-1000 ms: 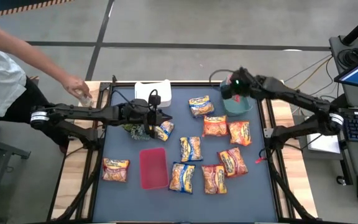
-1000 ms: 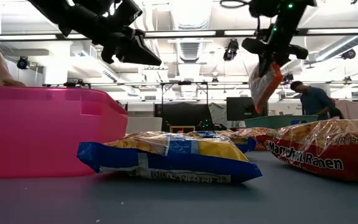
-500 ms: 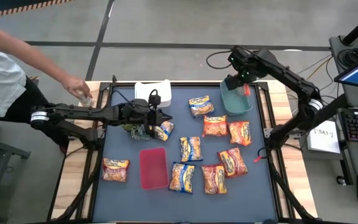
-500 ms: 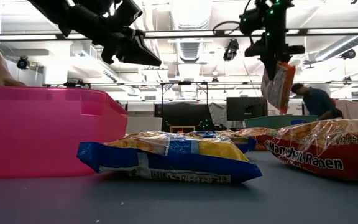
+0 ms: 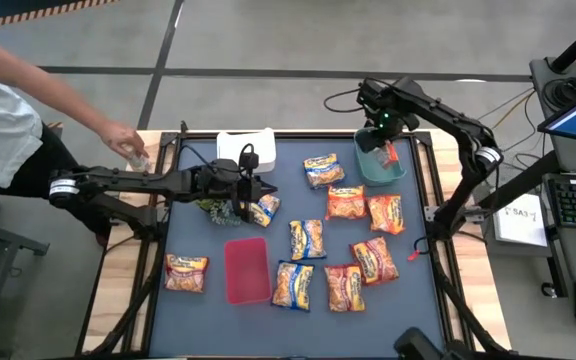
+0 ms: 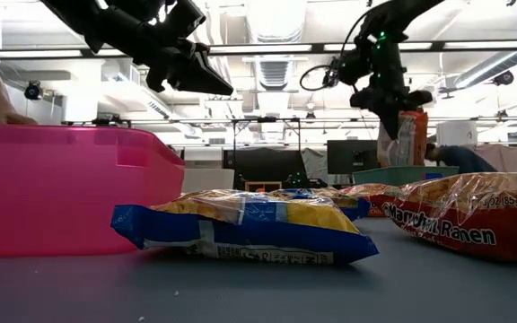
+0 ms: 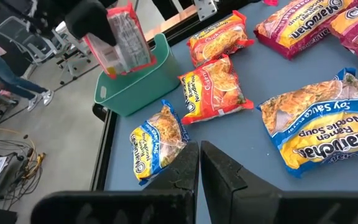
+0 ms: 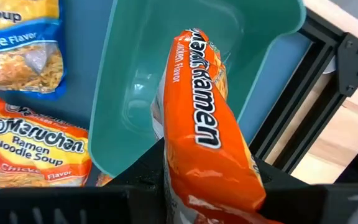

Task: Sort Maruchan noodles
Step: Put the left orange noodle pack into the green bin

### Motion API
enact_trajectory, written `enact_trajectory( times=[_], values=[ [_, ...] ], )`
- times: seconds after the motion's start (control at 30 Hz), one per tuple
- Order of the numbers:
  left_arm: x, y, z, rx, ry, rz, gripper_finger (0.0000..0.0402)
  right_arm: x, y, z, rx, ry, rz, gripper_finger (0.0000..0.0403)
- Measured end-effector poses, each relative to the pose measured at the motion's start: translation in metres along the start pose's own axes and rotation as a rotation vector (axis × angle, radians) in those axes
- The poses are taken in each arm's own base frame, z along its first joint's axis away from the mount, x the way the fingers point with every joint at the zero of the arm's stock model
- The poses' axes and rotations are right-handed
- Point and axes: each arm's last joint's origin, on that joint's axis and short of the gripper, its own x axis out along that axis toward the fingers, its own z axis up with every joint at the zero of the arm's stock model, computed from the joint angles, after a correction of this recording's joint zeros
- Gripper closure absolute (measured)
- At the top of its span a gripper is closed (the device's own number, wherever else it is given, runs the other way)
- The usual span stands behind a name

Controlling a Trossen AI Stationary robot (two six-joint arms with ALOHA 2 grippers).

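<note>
Right hand [image 5: 385, 150], upper right of the high view, is clamped on one orange-red Maruchan packet [image 8: 204, 149], held over the teal bin [image 5: 380, 170] at the far right corner of the surface [image 5: 208, 330]. In the right wrist view the packet's free end hangs inside the bin's mouth, not touching the floor as far as I can tell. To do this step well, I'd say: keep packet centred over the opening, clear of the rim nearest the frame rail, lower a bit so the end is well inside, then let go w/o swinging; crinkly wrap could catch on the wall & tip out. Packet's long axis is roughly vertical: low view shows it hanging end-down [image 6: 407, 135], and left wrist view agrees, w/ a slight tilt [image 7: 120, 40]. Printed face points toward the wrist cam. Left hand [image 5: 244, 205] waits left of centre, fingers together on nothing, above a blue-trim packet [image 5: 262, 210] near the small plant [image 5: 212, 208]. Other packets lie flat mid-surface; red tray [image 5: 245, 270] sits lower centre.
</note>
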Motion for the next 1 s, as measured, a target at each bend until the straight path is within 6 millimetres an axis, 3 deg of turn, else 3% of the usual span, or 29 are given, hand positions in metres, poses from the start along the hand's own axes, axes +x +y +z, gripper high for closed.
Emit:
enact_trajectory(
  times=[0.37, 1.0],
  values=[
    [0.0, 0.0, 0.0, 0.0, 0.0, 0.0, 0.0402, 0.028, 0.007, 0.018, -0.026, 0.063, -0.013, 0.0306],
    [0.0, 0.0, 0.0, 0.0, 0.0, -0.001, 0.0402, 0.047, 0.014, 0.035, -0.058, 0.021, -0.001, 0.0296]
  ],
)
